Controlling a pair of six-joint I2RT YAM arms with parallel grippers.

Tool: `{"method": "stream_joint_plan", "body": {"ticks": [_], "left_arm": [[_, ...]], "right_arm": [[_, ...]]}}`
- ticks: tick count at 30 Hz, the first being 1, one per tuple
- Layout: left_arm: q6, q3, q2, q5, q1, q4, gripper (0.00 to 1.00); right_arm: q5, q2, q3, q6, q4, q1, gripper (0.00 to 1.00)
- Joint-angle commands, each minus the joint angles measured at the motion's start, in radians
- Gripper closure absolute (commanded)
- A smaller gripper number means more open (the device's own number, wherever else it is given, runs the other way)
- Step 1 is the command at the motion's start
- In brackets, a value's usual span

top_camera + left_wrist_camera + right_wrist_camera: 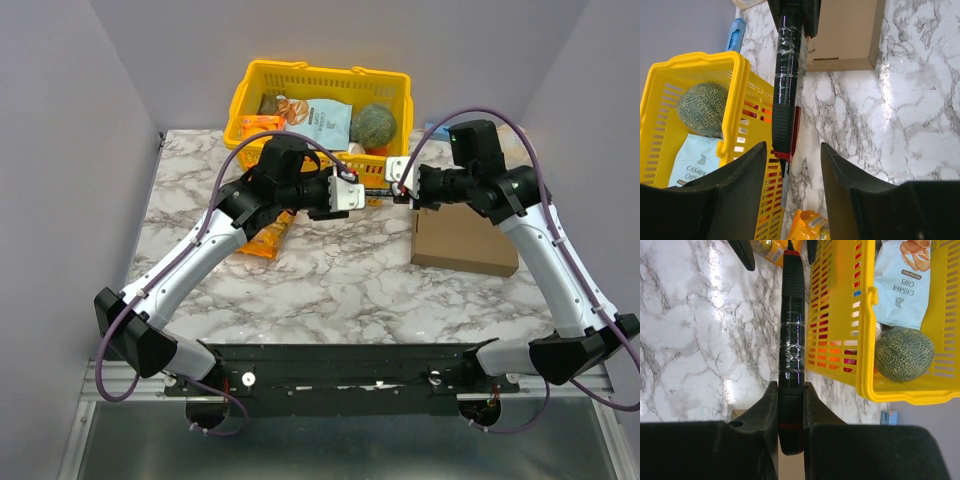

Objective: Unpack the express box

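The express box (463, 242), plain brown cardboard with its lid shut, lies flat on the marble table at the right; it also shows in the left wrist view (845, 35). My right gripper (405, 193) hovers over the box's left end, shut on the rear of a black and red utility knife (792, 325), held level and pointing left. My left gripper (362, 196) faces it, open. The knife's red front end and blade (781, 160) reach in between the left fingers (752, 165), apart from both. The right fingers (767, 405) clamp the handle on both sides.
A yellow plastic basket (250, 100) stands at the back, just behind the knife, holding a green melon (377, 124), a pale blue chips bag (325, 122) and other goods. An orange snack bag (268, 238) lies under the left arm. A small blue item (735, 32) lies right of the basket.
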Motion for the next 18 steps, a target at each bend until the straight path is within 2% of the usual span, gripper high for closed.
{"method": "stream_joint_plan", "body": {"ticks": [1, 6, 18], "left_arm": [[-0.050, 0.011, -0.029, -0.017, 0.003, 0.047, 0.48], [-0.073, 0.014, -0.012, -0.037, 0.003, 0.073, 0.49], [-0.022, 0.054, 0.045, -0.022, 0.003, 0.016, 0.52]], "right_arm": [[-0.003, -0.006, 0.029, -0.028, 0.017, 0.016, 0.99], [-0.013, -0.014, 0.026, -0.036, 0.014, 0.033, 0.99], [-0.029, -0.019, 0.046, 0.017, 0.051, 0.045, 0.99]]}}
